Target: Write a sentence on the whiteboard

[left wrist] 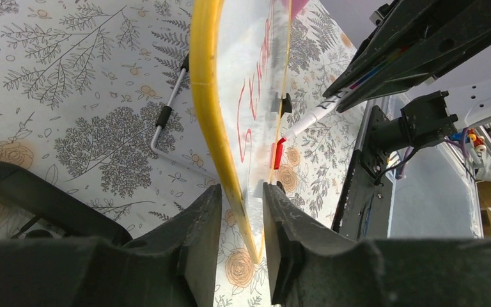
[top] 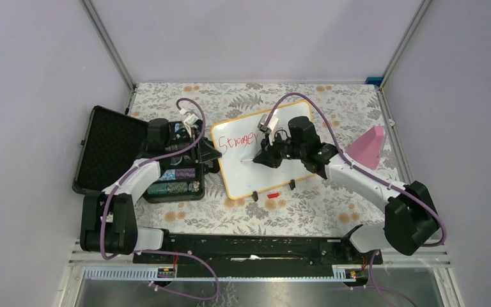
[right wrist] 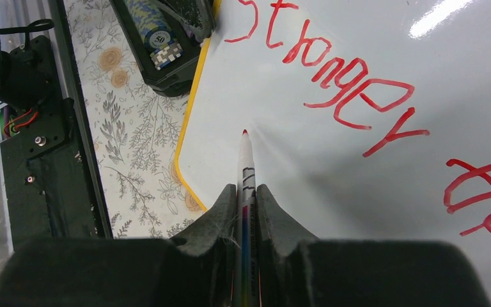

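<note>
The whiteboard (top: 249,179) stands at a slant in the middle of the table (top: 332,109) with one red word (right wrist: 332,70) and a few more red letters (right wrist: 479,185) on it, the right gripper (right wrist: 246,188) squeezes the marker (right wrist: 246,160), the left gripper (left wrist: 241,188) is closing on the board's left edge, so the sentence looks only part done

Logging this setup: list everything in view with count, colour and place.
whiteboard: one, white, yellow frame, red writing, table centre
marker: one, white, red tip, in right claw
cap: one, red, by board's near edge
case: one, black, open, left of board
poker chips: many, blue and mixed, inside case
wedge: one, pink, right of board
board stand: one, silver and black, on table behind board
left claw: one, black, closing on board's left edge
right claw: one, black, shut on marker
</note>
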Tool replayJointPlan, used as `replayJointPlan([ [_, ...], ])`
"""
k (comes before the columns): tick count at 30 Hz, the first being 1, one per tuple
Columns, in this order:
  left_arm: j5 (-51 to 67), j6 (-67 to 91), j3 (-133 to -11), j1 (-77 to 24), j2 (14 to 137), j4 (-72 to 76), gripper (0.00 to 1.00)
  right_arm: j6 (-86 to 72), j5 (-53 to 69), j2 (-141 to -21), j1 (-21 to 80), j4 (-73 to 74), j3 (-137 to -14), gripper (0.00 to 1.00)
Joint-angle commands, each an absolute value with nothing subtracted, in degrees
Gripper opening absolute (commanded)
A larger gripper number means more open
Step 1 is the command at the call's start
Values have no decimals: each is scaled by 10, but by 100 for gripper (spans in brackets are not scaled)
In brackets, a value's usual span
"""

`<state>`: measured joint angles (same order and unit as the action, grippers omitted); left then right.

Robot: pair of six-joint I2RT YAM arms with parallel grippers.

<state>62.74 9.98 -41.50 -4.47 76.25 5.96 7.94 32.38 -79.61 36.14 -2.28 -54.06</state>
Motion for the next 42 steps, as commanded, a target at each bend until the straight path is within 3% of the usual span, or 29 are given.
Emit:
replayJointPlan([
  [1,626,98,-420,-46,766,93,30,97,330,-801,370,-50,-541,0],
  [18,617,82,-427,-46,776,72,1,135,347,-795,370,18,-545,0],
  [42,614,77,-433,-46,783,64,0,144,310,-826,370,6,-568,0],
])
